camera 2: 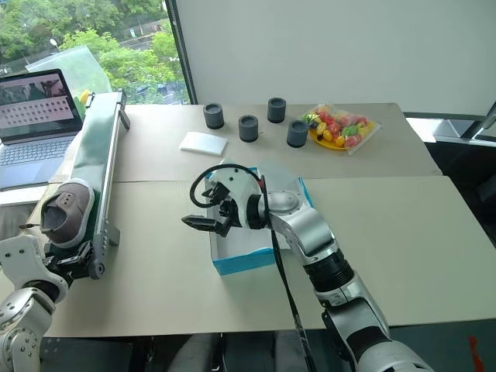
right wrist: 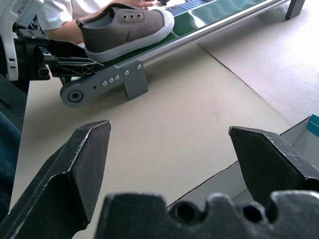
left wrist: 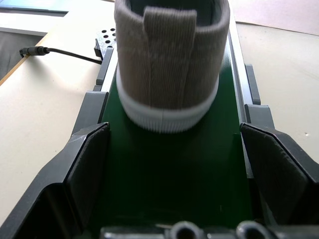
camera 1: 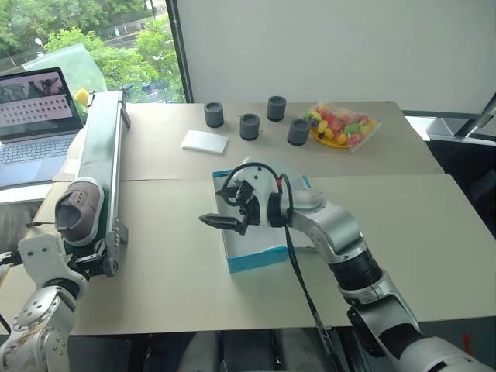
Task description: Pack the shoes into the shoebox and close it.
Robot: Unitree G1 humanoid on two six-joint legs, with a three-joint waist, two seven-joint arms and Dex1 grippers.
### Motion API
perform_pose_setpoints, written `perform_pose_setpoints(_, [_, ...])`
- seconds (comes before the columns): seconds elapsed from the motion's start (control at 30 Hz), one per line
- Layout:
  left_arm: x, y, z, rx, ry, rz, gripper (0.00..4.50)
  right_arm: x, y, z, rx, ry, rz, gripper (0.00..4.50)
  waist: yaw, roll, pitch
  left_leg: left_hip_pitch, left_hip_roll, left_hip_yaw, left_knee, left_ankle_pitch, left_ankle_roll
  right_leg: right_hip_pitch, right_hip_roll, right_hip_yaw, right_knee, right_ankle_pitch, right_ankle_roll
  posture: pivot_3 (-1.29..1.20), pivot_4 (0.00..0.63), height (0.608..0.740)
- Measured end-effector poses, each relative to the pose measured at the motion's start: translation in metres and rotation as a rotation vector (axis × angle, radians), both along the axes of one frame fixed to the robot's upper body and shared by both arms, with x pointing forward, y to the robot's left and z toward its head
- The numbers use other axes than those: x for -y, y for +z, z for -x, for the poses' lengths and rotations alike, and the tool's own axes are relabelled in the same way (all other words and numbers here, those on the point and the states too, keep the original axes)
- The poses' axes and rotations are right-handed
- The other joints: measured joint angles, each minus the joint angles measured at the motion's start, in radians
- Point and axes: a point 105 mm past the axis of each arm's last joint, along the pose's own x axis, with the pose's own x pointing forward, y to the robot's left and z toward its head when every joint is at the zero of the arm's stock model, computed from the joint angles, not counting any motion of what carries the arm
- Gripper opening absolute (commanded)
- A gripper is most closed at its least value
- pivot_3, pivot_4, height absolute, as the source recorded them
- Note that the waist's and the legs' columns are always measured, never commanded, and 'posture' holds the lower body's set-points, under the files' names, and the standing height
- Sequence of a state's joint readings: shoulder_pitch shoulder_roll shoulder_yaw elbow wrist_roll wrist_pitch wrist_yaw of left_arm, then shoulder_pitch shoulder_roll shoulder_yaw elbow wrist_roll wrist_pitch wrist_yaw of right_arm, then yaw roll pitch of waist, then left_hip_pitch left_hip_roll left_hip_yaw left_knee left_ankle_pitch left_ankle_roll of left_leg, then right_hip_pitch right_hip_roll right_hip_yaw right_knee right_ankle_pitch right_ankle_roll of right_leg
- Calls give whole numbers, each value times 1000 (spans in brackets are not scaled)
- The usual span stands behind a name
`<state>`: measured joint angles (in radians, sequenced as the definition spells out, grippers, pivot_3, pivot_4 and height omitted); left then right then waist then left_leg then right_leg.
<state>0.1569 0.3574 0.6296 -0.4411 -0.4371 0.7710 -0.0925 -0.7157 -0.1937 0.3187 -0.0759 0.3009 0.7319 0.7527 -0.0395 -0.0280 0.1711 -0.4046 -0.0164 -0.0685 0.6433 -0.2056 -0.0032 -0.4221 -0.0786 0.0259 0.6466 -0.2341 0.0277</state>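
Shoe [camera 1: 80,209] waits at the near end of the green conveyor [camera 1: 105,155], heel toward our left gripper [left wrist: 174,164], so we judge it was carried here for picking. The left gripper's fingers stand wide open on both sides of the belt, just behind the heel, not touching it. Our right gripper [camera 1: 225,222], also open and empty, hovers over the blue shoebox [camera 1: 256,260], near the conveyor's end.

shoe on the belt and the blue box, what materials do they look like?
Shoe: upper looks like woven canvas or fine corduroy, matte grey-taupe; a ribbed weave shows on the heel in the left wrist view. Pale sole band looks like rubber, finely ribbed. Metal-looking eyelets.
Shoebox: likely cardboard, with a smooth cyan outside, white inside and thin flat walls.
Conveyor belt: dark green, smooth, probably rubber or PVC.
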Motion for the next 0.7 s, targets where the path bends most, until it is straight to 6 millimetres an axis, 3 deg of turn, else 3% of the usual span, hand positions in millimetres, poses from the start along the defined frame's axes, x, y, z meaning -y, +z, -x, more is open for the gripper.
perform_pose_setpoints(0.03, [0,0,0,1,-2,2,4500,0,0,0,0,-1,-1,4446,0,0,0,0,0,0,0,0,0,0,0,0,0,0,0,0,150,727])
perform_pose_setpoints(0.07, [1,0,-1,1,-5,6,3984,0,1,0,0,-2,-3,4500,0,0,0,0,0,0,0,0,0,0,0,0,0,0,0,0,150,727])
perform_pose_setpoints(0.13, [3,-1,-1,2,-14,26,3473,2,2,-2,1,-9,-9,4500,0,0,0,0,0,0,0,0,0,0,0,0,0,0,0,0,150,727])
perform_pose_setpoints(0.2, [6,-1,-2,14,-22,51,2686,3,3,-3,2,-14,-14,4500,2,0,0,0,0,0,0,0,0,0,0,0,0,0,0,0,150,727])
perform_pose_setpoints(0.23, [6,0,-3,20,-23,61,2558,3,4,-3,2,-14,-15,4500,4,0,0,0,0,0,0,0,0,0,0,0,0,0,0,0,150,727])
perform_pose_setpoints(0.57, [6,4,-6,43,-11,106,2435,4,11,-5,18,-18,-29,4500,3,0,0,0,0,0,0,0,0,0,0,0,0,0,0,0,150,727])
perform_pose_setpoints(0.7, [7,15,-10,73,17,30,2435,4,13,-7,9,-26,-48,4500,3,-1,0,0,0,0,0,0,0,0,0,0,0,0,0,0,150,727])
